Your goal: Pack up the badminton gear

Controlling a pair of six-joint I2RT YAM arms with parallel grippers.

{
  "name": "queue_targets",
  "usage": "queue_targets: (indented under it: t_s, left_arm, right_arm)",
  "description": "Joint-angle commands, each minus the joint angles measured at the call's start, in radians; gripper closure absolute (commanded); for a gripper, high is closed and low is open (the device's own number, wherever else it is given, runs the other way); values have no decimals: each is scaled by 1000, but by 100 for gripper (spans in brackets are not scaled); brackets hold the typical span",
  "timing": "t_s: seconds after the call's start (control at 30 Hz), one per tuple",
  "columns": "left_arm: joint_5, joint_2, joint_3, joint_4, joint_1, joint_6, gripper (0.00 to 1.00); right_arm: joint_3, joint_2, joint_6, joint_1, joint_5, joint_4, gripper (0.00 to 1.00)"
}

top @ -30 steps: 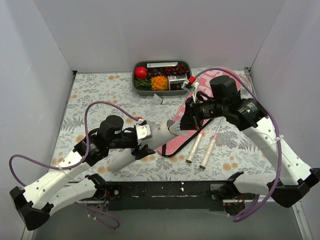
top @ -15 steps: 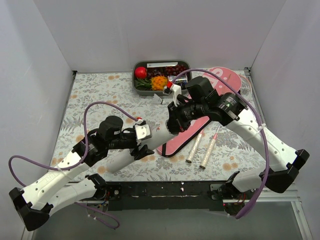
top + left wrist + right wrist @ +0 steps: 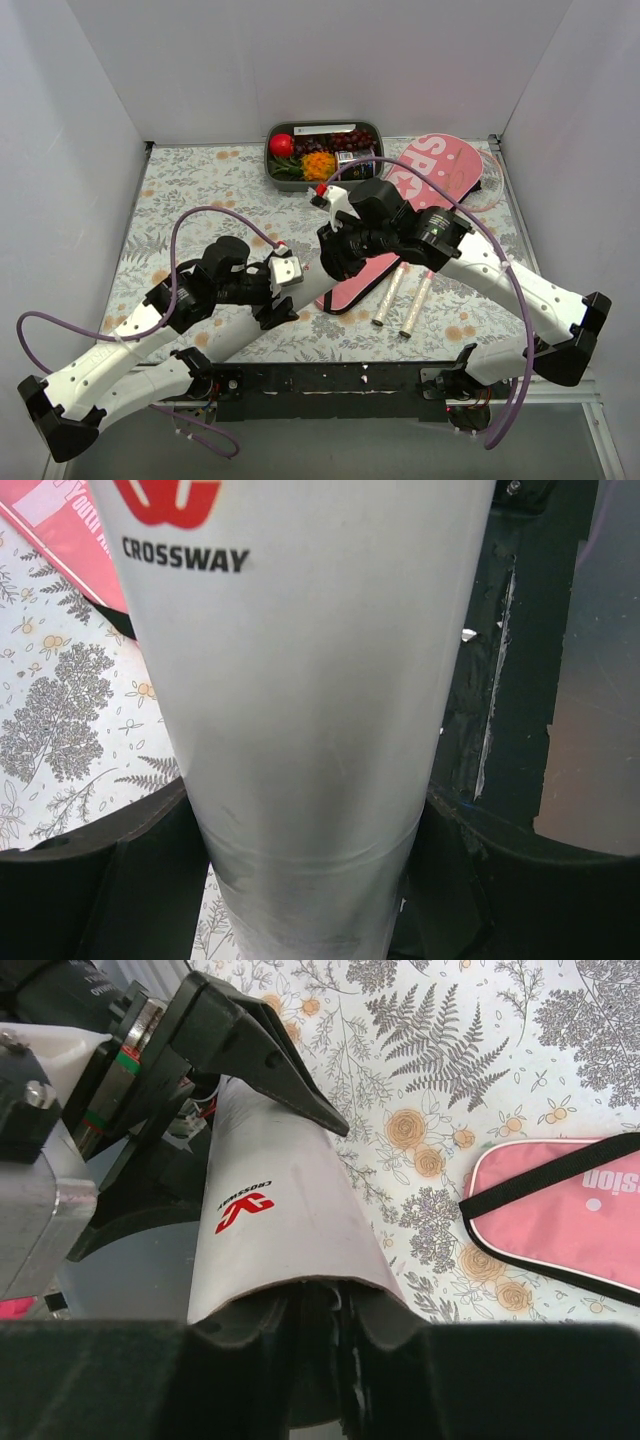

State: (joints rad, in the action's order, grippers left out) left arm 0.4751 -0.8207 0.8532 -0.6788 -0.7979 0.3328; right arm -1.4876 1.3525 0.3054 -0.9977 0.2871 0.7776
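The white cardboard tube (image 3: 240, 325) with a red logo lies slanted at centre-left. My left gripper (image 3: 280, 295) is shut around its middle; in the left wrist view the tube (image 3: 310, 680) fills the space between the fingers of that gripper (image 3: 315, 880). My right gripper (image 3: 335, 255) sits at the tube's far open end. In the right wrist view its fingers (image 3: 345, 1330) are close together inside the tube's (image 3: 290, 1220) mouth, and what they hold is hidden. The pink bag (image 3: 440, 175) lies diagonally at the right. Two pale racket handles (image 3: 388, 297) (image 3: 415, 305) lie beside it.
A grey food tray (image 3: 270, 160) with a red ball (image 3: 281, 145) stands at the back centre. The bag's black-edged corner shows in the right wrist view (image 3: 570, 1210) and the left wrist view (image 3: 70, 530). White walls close in on three sides.
My right arm has swung left from over the bag, bringing its gripper to the tube's open end and uncovering the bag's wide part. The left gripper keeps hold of the tube.
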Motion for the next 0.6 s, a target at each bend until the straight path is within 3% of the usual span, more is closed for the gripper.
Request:
queue_targets:
  t_s: [0.0, 0.03, 0.23, 0.57]
  left_arm:
    - [77, 51, 70, 216, -12, -5, 100]
    - [79, 52, 67, 216, -12, -5, 100]
    - [83, 48, 58, 216, -12, -5, 100]
    - [95, 41, 63, 216, -14, -3, 100]
  right_arm:
    - [-34, 28, -15, -33, -40, -15, 67]
    - [-52, 25, -20, -33, -46, -2, 61]
    - [-167, 0, -28, -33, -78, 104, 52]
    - [-378, -10, -57, -30, -249, 298, 46]
